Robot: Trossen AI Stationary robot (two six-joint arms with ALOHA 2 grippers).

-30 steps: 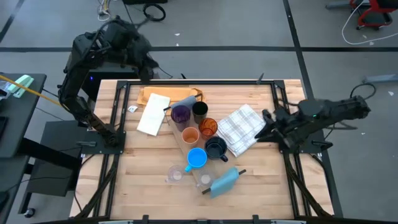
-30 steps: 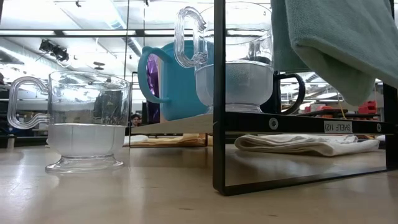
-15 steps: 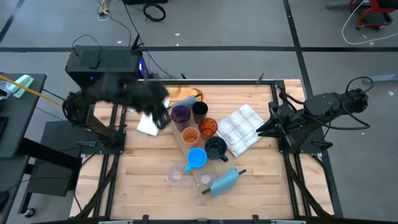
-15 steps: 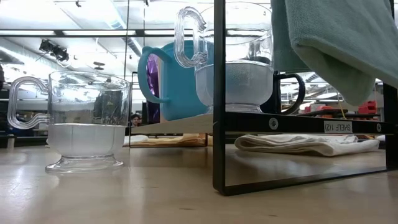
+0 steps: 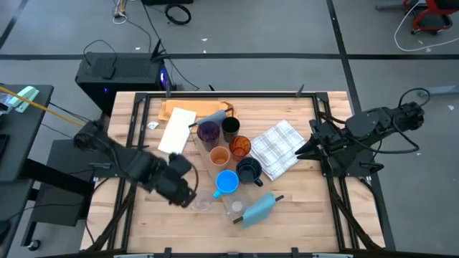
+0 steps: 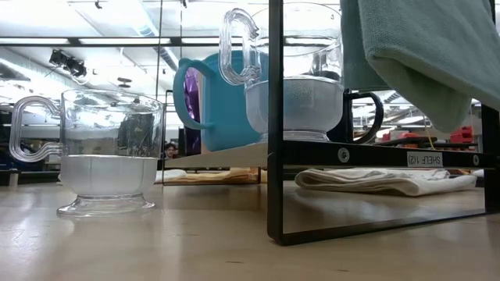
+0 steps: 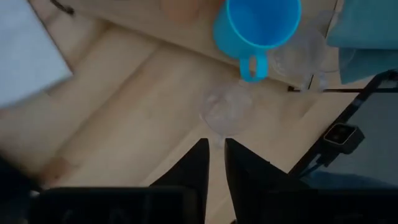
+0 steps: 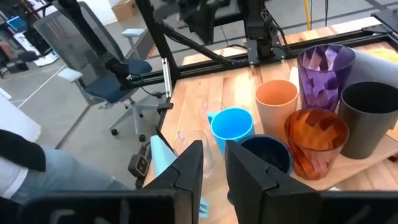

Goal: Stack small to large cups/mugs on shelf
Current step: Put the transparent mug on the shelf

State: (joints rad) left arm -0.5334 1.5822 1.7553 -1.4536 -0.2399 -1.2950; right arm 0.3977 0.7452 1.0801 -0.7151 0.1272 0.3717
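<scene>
Checked cloth (image 5: 281, 148) right of cups, teal towel (image 5: 259, 208) draped on shelf (image 5: 231, 203) end. Blue mug (image 5: 226, 181), navy mug (image 5: 249, 170) on shelf; clear glass (image 5: 203, 203) on table beside it. Left gripper (image 5: 185, 193) coming down toward glass, still well above table, fingers (image 7: 198, 169) narrowly apart, grasping nothing. Right gripper (image 5: 307, 147) at table's right edge, fingers slightly parted, empty.

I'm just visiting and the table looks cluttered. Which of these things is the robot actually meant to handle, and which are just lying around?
For the job:
- purple tumbler
- black cup
- two orange cups
- blue mug
- navy mug
- clear glass on the table
- long wooden shelf

Lying about:
- checked cloth
- folded white cloth
- blue-green towel
- orange-brown board
</scene>
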